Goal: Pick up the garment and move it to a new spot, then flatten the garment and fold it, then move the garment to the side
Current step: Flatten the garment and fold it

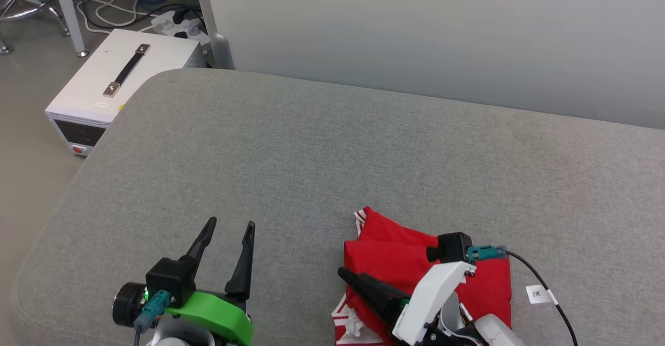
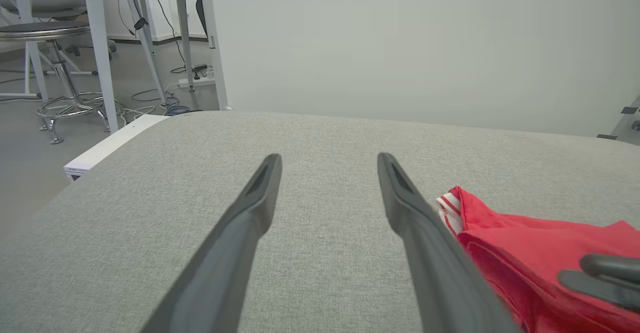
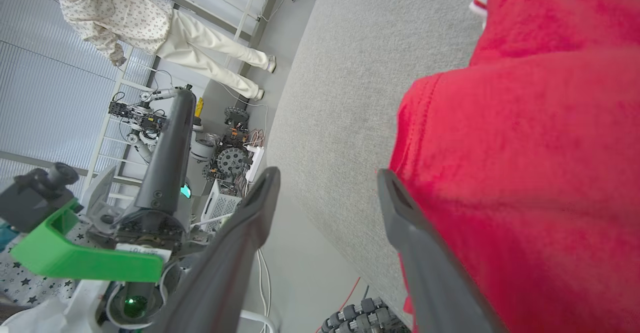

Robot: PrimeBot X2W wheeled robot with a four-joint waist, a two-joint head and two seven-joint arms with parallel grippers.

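Observation:
The garment (image 1: 395,252) lies folded in a red bundle on the grey cushion (image 1: 332,154), near its front edge at the right, with striped trim at its far corner. My right gripper (image 3: 328,172) stands open at the bundle's left edge, nothing between its fingers; the garment (image 3: 525,148) rests against the outer side of one finger. In the head view one dark finger (image 1: 371,291) of it lies across the cloth. My left gripper (image 1: 231,223) is open and empty over bare cushion, left of the garment (image 2: 525,243).
A white box with a black handle (image 1: 119,81) stands on the floor off the cushion's far left corner, with cables and a power strip (image 1: 176,24) behind it. A pale wall panel (image 1: 441,34) runs along the back. A person (image 3: 150,28) stands far off.

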